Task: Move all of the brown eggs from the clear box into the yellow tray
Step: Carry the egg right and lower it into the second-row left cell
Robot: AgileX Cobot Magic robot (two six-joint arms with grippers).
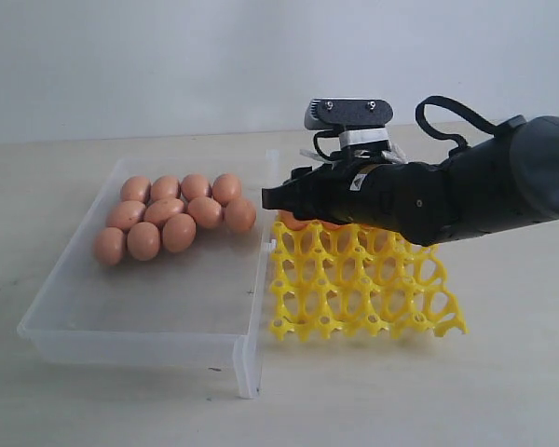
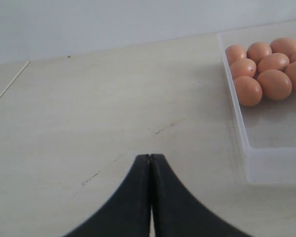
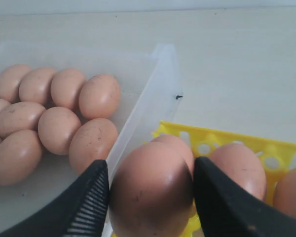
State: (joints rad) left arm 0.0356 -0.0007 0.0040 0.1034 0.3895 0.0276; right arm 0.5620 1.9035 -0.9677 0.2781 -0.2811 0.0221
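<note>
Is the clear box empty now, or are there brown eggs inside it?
Not empty. A cluster of brown eggs lies at the far end of the clear box, touching one another; its near half is bare.

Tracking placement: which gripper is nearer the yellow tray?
Right. The right gripper holds a brown egg at the yellow tray's corner; the left gripper hangs beyond the clear box.
</note>
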